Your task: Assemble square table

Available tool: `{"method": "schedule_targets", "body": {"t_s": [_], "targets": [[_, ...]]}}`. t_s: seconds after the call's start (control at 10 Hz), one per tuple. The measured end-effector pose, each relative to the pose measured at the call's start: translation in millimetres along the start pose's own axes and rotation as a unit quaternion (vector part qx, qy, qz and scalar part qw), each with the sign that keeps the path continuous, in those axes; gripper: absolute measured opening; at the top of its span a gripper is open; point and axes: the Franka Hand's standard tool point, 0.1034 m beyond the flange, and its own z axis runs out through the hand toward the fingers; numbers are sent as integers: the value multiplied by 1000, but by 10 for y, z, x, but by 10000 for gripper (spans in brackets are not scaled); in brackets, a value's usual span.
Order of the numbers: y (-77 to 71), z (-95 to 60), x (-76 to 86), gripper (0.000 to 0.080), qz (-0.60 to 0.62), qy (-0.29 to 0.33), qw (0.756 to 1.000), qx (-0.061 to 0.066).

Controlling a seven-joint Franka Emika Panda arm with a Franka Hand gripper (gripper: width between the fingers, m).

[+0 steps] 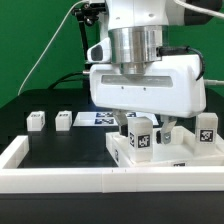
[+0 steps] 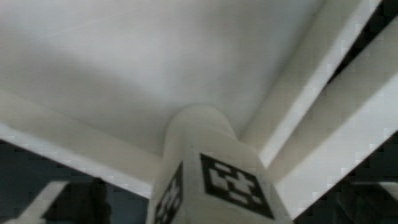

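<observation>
The white square table top point(image 1: 150, 157) lies at the exterior view's lower right, rim up. A white tagged leg point(image 1: 141, 136) stands upright on it. My gripper point(image 1: 142, 132) hangs straight over this leg, with its fingers down either side, open around it. In the wrist view the leg point(image 2: 221, 165) fills the middle, and the top's inner face point(image 2: 143, 70) lies behind it. Dark fingers point(image 2: 43, 206) show at the frame's corners around my gripper point(image 2: 217, 208). Another tagged leg point(image 1: 207, 128) stands at the top's right end. Two loose legs point(image 1: 36, 120) point(image 1: 64, 118) lie on the black worktop to the left.
The marker board point(image 1: 93, 118) lies flat behind the table top, partly hidden by my gripper. A long low white wall point(image 1: 60, 181) edges the worktop along the front and the left side. A cable hangs behind the arm.
</observation>
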Motion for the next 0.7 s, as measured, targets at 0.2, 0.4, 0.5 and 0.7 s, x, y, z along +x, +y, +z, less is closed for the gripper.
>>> {"method": "schedule_targets", "body": {"t_s": [0.2,0.4,0.5,0.7], "targets": [[16,0,-8,649,-106,-7,994,-5],[5,-12,-11,649,-214,-19,977,-15],[5,-12,-18,649,-252,-26,967,-20],[18,-18,-7,649,-323,-36,945,-23]]}}
